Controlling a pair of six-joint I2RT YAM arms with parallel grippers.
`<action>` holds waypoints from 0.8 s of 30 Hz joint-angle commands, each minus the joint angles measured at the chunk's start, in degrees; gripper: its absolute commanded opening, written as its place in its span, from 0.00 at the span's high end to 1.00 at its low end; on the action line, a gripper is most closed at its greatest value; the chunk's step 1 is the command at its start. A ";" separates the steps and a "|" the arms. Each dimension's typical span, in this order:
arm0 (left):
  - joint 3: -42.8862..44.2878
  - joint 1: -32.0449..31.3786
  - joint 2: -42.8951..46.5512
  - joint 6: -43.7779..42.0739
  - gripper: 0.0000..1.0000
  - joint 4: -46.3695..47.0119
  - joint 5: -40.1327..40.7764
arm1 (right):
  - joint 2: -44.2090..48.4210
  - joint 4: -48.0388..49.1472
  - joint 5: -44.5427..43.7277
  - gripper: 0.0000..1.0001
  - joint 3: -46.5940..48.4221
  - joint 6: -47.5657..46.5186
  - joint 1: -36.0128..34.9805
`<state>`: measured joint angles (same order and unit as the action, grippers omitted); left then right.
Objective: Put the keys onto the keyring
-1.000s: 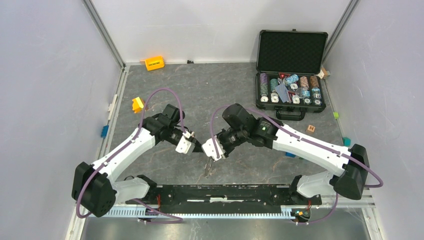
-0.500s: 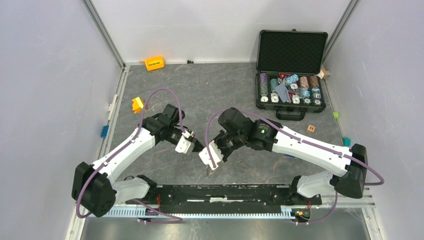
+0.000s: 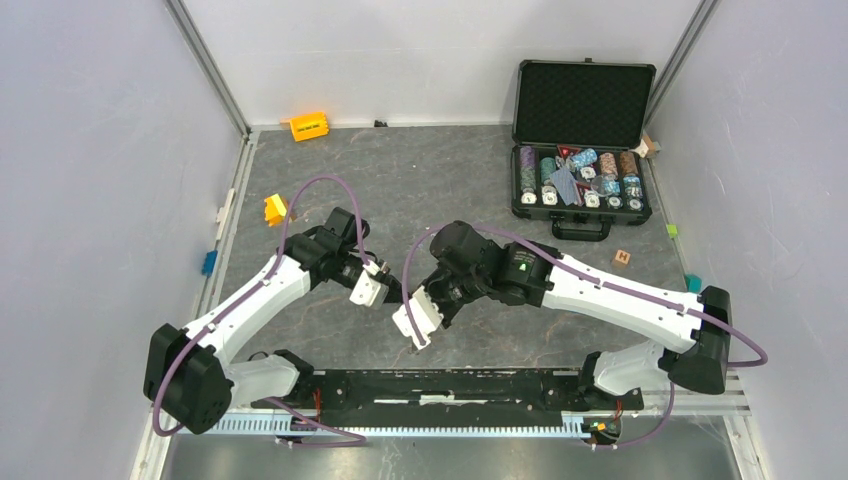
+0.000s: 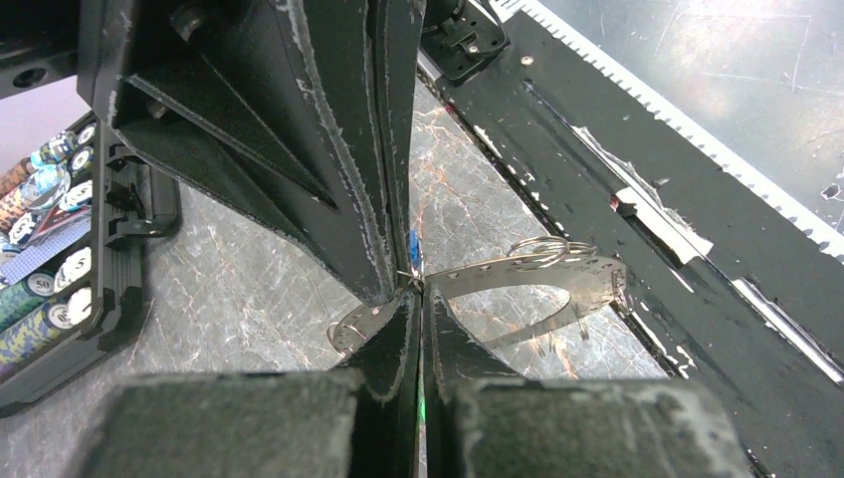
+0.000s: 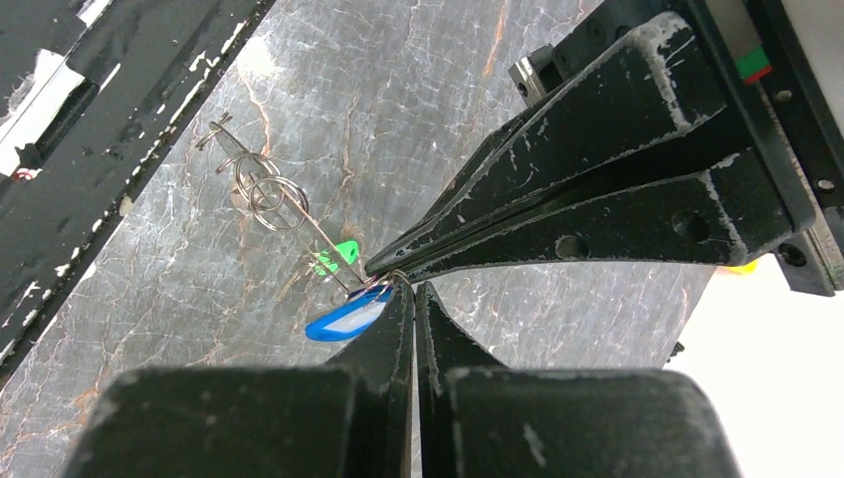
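Just beside front rail: keyring, keys.

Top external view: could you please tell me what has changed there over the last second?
The right end effector turned a little, its tip staying almost in place. No grasp or release shows. The left one, shut on the keyring, and the chip case stayed put.
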<state>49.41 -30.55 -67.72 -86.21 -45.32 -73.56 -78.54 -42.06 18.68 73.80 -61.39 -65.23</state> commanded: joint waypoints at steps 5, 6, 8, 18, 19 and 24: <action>0.32 -0.19 0.34 -0.55 0.98 -0.04 -8.99 | -0.13 3.86 -7.45 1.00 -0.28 -2.62 0.30; 0.34 -0.17 0.24 -0.31 0.98 -0.03 -9.10 | -0.08 3.82 -8.26 1.00 0.04 -2.83 0.20; 0.35 -0.19 -0.11 0.23 0.98 -0.03 -9.52 | -0.32 3.34 -10.17 1.00 0.95 -3.35 -0.19; 0.38 -0.14 -1.69 1.44 0.98 -0.11 -10.77 | -2.80 -0.24 -18.22 1.00 5.82 -7.39 -3.92; 0.26 -0.13 -1.73 1.43 0.98 -0.12 -10.80 | -2.99 -0.46 -19.44 1.00 6.44 -7.74 -4.37; -0.01 0.20 -1.62 1.40 0.98 -0.14 -10.90 | -2.89 -1.12 -25.04 1.00 7.42 -9.52 -5.95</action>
<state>49.41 -29.58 -69.78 -86.13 -44.14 -76.58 -81.28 -46.59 4.05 77.91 -66.48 -71.26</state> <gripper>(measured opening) 0.025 0.005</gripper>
